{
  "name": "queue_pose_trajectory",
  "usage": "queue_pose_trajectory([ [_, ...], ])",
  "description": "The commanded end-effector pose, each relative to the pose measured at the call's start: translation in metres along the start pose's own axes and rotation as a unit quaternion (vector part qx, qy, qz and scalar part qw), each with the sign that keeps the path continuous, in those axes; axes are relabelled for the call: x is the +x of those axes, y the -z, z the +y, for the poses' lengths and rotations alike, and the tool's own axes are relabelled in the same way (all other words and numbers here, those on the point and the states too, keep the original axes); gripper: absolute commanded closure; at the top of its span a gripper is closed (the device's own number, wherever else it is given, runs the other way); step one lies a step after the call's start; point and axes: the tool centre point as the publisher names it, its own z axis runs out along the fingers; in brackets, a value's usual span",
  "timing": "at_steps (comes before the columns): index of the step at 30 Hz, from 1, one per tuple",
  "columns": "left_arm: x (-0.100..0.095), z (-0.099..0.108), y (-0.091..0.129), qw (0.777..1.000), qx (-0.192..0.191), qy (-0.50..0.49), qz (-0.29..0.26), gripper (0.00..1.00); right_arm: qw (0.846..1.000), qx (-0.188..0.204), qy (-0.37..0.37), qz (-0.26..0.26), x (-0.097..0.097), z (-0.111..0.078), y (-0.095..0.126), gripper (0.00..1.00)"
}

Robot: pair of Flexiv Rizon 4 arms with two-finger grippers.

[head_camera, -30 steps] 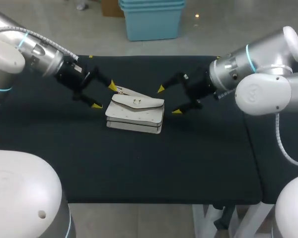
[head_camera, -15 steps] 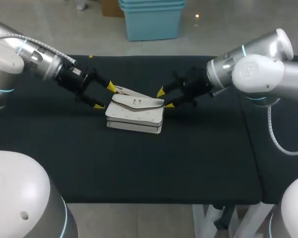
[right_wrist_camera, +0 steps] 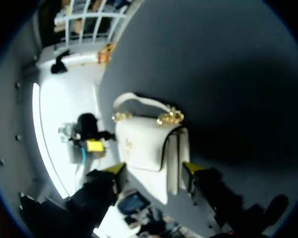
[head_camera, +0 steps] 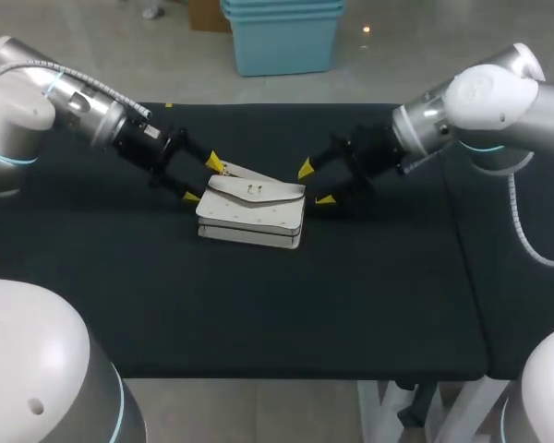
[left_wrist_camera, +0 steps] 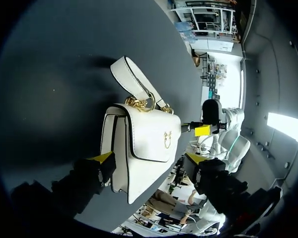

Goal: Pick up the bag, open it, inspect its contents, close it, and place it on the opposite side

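1. White bag [head_camera: 251, 212], flap shut, lies on the black table [head_camera: 258, 305], 12 o'clock of centre
2. Left gripper [head_camera: 203, 180], fingers spread, at its 9 o'clock
3. Right gripper [head_camera: 315, 185], likewise spread, at 3 o'clock

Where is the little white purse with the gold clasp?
In the head view, the white leather handbag lies near the middle of the black table, between the left gripper and the right gripper, both open.
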Motion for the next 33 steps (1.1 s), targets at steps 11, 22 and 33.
queue_pose_trajectory([
  [11, -0.006, -0.008, -0.010, 1.000, -0.011, -0.008, 0.013, 0.42, 0.998, 0.039, -0.009, 0.046, -0.011, -0.007, -0.026, 0.34],
  [22, -0.013, -0.014, -0.018, 1.000, -0.013, -0.007, 0.020, 0.51, 0.998, 0.044, -0.005, 0.054, -0.007, -0.012, -0.039, 0.51],
  [33, -0.021, -0.017, -0.021, 1.000, -0.004, -0.006, 0.022, 0.82, 0.996, -0.017, -0.044, 0.073, -0.009, -0.005, -0.049, 0.64],
])
